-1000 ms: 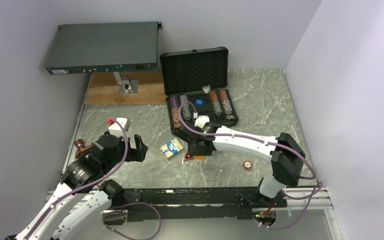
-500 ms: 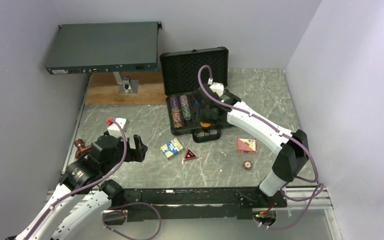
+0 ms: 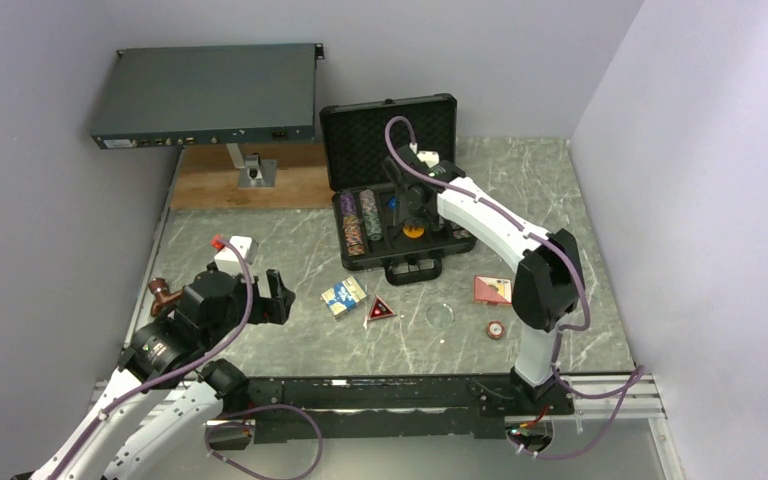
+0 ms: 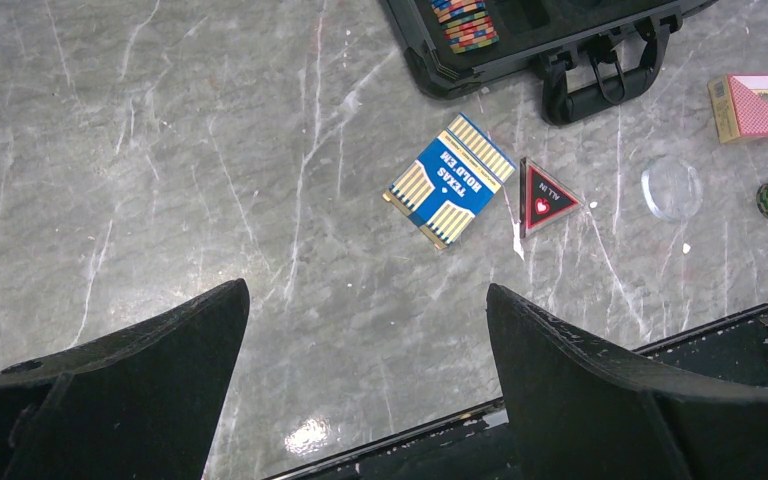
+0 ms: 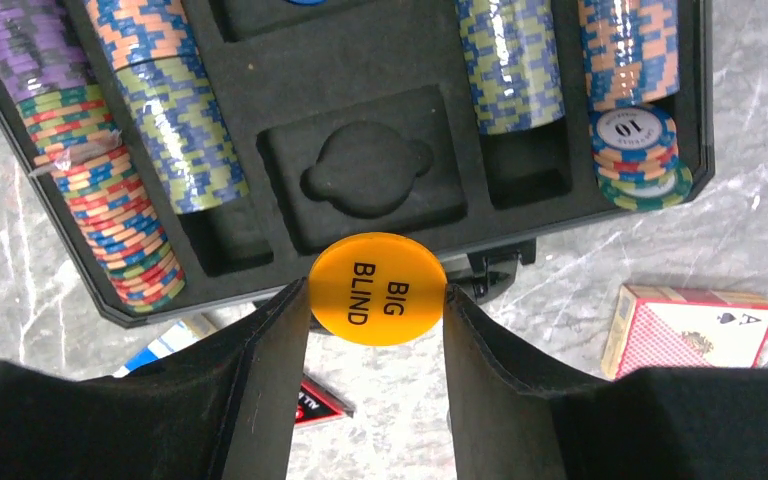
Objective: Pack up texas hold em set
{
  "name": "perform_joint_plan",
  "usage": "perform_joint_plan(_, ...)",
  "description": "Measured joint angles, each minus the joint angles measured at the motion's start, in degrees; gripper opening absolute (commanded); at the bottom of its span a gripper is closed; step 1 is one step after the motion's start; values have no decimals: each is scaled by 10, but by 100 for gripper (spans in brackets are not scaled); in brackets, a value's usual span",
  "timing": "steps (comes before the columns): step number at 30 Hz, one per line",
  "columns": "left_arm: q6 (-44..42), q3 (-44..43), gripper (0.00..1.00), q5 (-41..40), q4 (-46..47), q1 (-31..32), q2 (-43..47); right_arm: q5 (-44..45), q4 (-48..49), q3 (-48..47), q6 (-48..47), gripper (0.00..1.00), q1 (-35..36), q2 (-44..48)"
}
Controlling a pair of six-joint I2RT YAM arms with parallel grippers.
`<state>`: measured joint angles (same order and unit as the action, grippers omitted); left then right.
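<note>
Orange BIG BLIND button (image 5: 377, 275) was pinched between the right gripper's (image 5: 375, 295) fingers, above the near foam slots of the open black case (image 3: 388, 140), between the chip rows (image 5: 175, 120). The case sat far-centre. Blue deck (image 4: 450, 180), red triangle (image 4: 545, 197) and red deck (image 4: 760, 105) lay loose just near of it. Left gripper (image 4: 363, 293) was spread wide and empty, near-left.

Top view high from near side, facing down, wrist views lower, right closest, all sharing the briefcase (image 3: 355, 140).
</note>
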<state>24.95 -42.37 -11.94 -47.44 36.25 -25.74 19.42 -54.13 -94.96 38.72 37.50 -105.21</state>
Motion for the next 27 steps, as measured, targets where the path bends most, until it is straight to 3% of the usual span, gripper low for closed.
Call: perform_joint_plan(27, 2, 0, 100, -10, -1, 0, 4, -26, 8, -44, -47, 37, -56, -104)
